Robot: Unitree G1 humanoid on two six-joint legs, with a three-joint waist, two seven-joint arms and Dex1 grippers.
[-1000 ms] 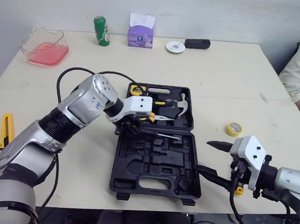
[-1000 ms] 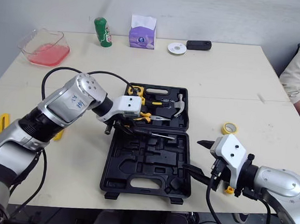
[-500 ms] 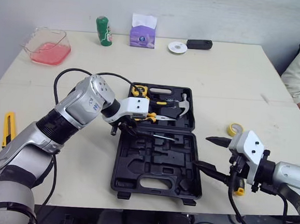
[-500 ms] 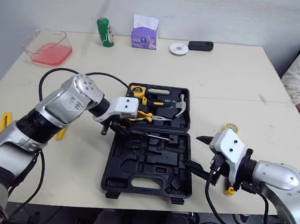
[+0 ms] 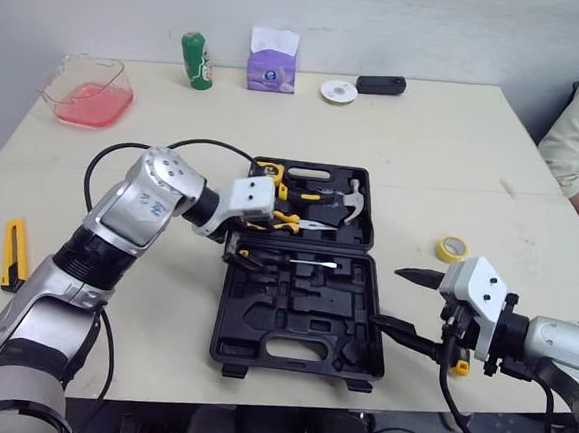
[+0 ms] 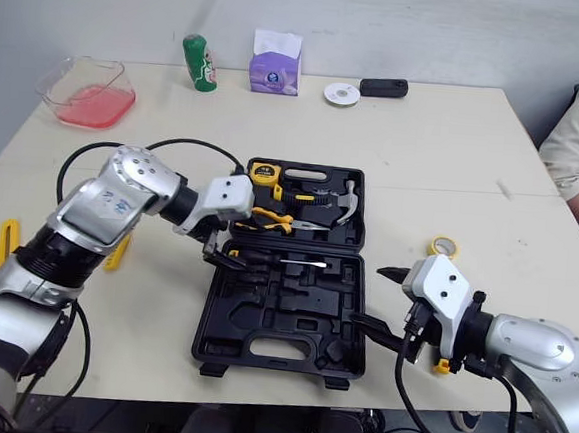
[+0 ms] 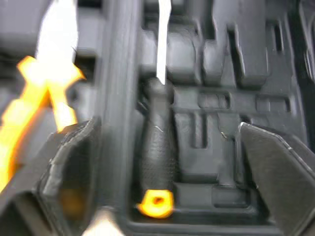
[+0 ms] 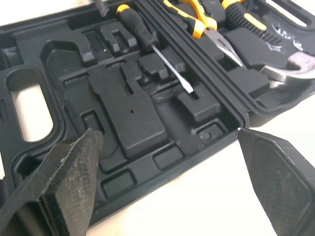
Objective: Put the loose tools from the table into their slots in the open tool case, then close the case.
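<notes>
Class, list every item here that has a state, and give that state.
tool case, open
screwdriver, lying in the case's near half
left gripper, open over the screwdriver
right gripper, open beside the case
utility knife, loose on the table
tape roll, loose on the table

Along the tabletop's (image 5: 445, 149) far edge stood a green drinks can (image 5: 195, 60), a purple tissue pack (image 5: 272, 59), a flat white disc (image 5: 337, 91) and a black oblong device (image 5: 380, 84). A clear plastic tub of pink liquid (image 5: 84, 90) sat near its far-left corner.
</notes>
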